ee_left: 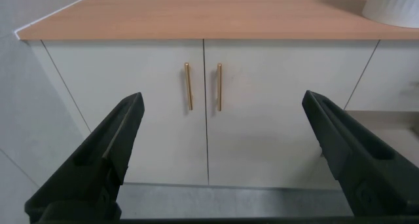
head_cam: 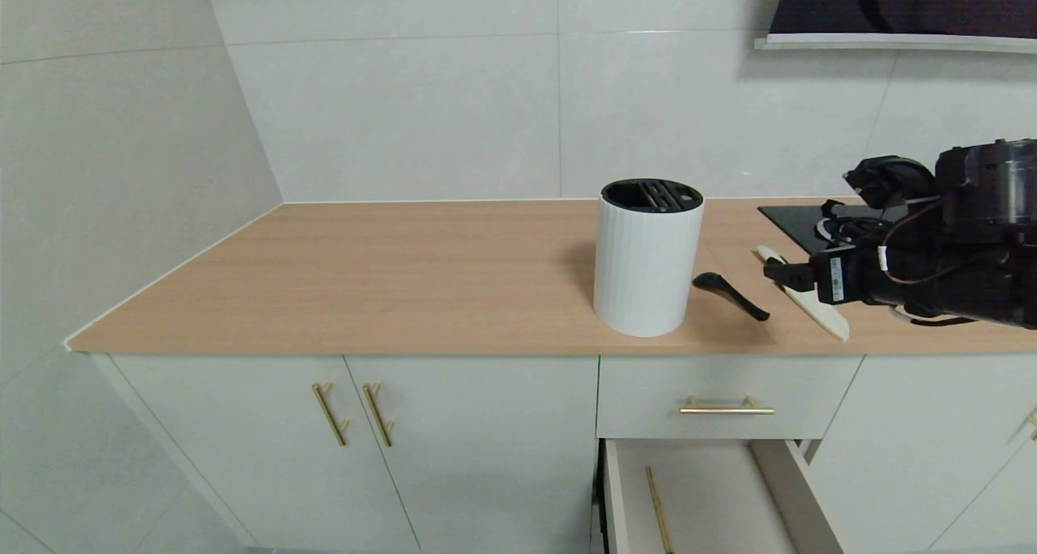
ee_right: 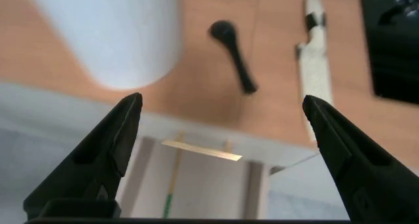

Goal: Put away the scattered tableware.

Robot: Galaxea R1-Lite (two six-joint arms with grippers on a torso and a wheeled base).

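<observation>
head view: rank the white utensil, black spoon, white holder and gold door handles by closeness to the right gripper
From the right gripper:
1. white utensil, on the counter just under the gripper.
2. black spoon, a little to the left.
3. white holder, further left.
4. gold door handles, far left, below the counter.

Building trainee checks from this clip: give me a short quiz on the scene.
1. True or false: the lower white drawer is pulled open.
2. What lies on the wooden countertop between the white ribbed cylindrical holder and the cream knife? A) black plastic spoon B) steel fork C) glass plate
3. Is the right end effector open or shut?
Key: 1 true; 2 A; 3 open.
</observation>
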